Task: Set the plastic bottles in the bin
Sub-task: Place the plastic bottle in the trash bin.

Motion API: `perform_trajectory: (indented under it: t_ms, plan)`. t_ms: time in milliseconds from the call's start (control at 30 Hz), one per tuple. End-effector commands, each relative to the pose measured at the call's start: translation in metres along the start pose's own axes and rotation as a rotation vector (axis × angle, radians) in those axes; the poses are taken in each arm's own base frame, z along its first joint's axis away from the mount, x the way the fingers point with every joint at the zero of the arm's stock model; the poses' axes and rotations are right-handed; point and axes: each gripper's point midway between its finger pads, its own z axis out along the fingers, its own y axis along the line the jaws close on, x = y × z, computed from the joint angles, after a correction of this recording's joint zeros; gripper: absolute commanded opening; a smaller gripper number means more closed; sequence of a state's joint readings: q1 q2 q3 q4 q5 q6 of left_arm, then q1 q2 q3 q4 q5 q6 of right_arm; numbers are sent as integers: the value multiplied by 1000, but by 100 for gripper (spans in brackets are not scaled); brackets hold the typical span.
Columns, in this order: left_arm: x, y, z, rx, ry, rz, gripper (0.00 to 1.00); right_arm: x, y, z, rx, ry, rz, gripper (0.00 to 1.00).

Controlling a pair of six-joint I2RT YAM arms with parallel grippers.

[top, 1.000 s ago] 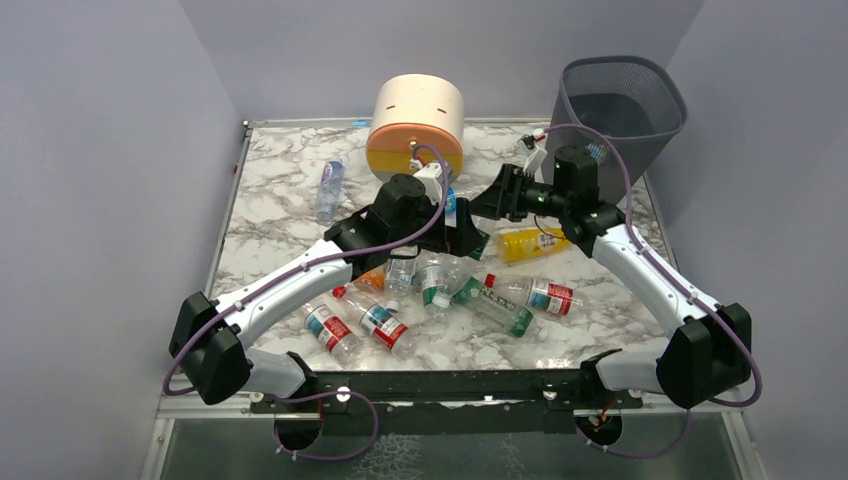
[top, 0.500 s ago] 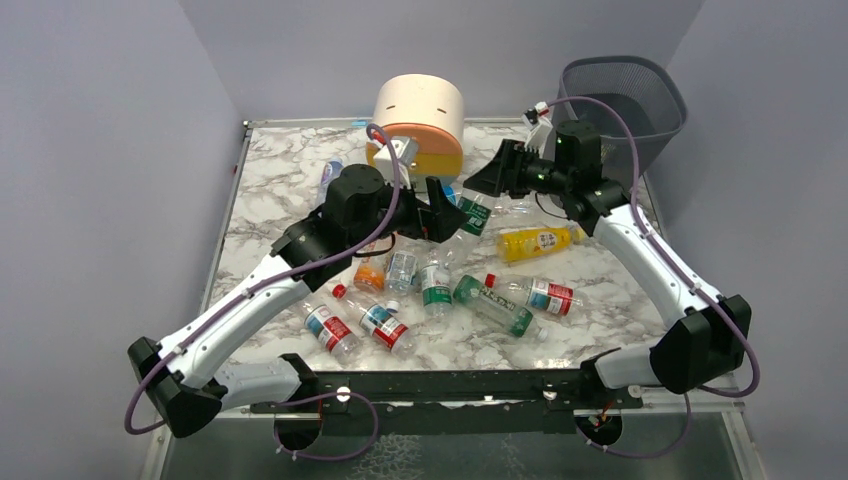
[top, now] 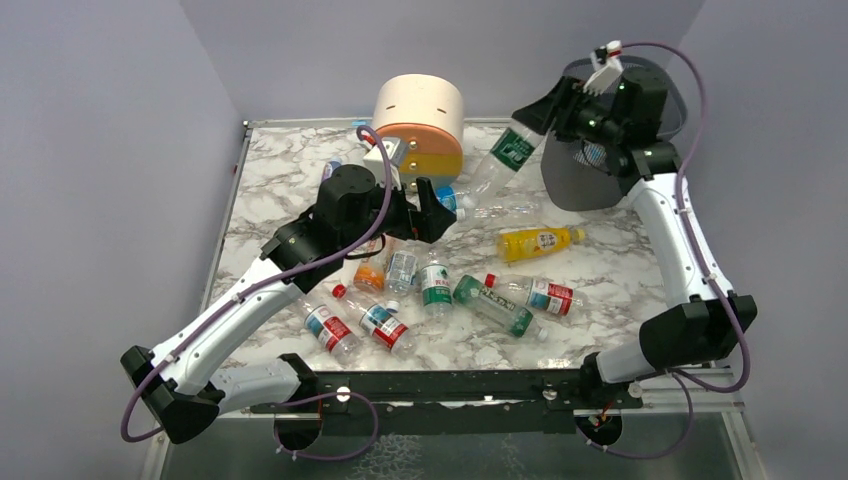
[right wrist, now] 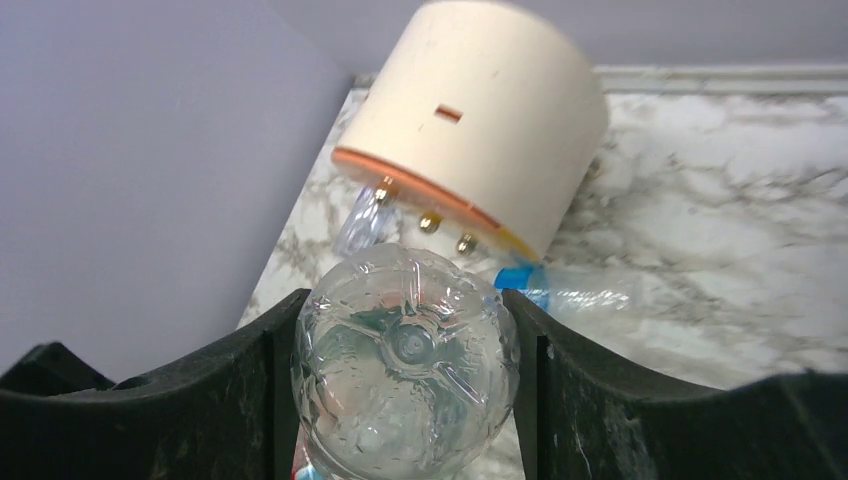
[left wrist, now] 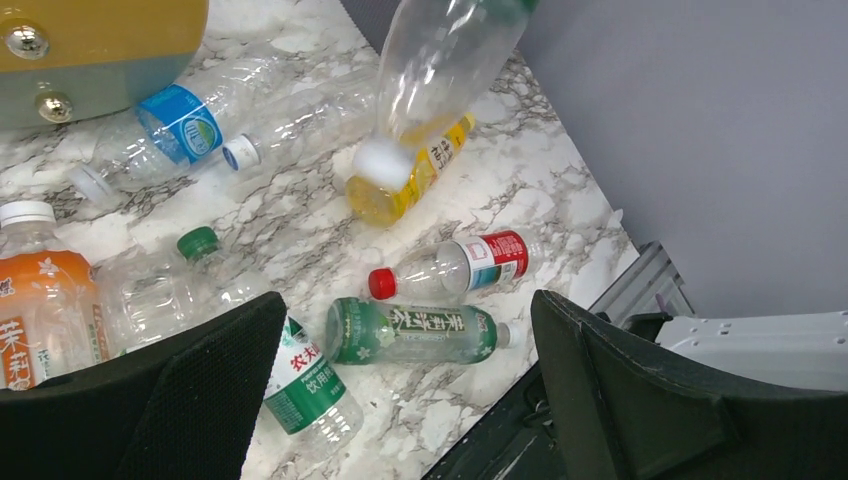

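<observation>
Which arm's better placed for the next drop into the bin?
Right. The right gripper is shut on a green-label bottle, held high beside the bin; the left gripper hangs open, empty, over the pile.

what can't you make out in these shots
Inside of the bin: top view, the right hand blocks its mouth.
Cap of the held bottle: right wrist view shows only its base.
Same bottle's base end: left wrist view, blurred and cut off by the top edge.
</observation>
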State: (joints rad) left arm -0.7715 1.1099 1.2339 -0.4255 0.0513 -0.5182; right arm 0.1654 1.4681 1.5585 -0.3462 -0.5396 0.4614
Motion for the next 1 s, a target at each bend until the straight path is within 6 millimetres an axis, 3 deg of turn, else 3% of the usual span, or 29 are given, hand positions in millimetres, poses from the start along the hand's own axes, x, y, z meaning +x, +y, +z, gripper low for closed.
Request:
perform_trajectory:
  t_ms: [0,233,433,767,967]
  plan:
    - [3,10,2,-33,7,13,99,-58,-20,-25,53,-131,-17,55]
    - [11,16,9,-44,39,9,99,-140,-46,-72,201,-376,-59,56]
    - [16,24,11,-60,51,4,99,-186,-64,-106,401,-572,-131,57]
    - [22,31,20,-63,86,5,99,-224,-113,-151,692,-794,-142,55]
    - [29,36,23,-62,109,0,99,-227,-137,-164,787,-841,-120,55]
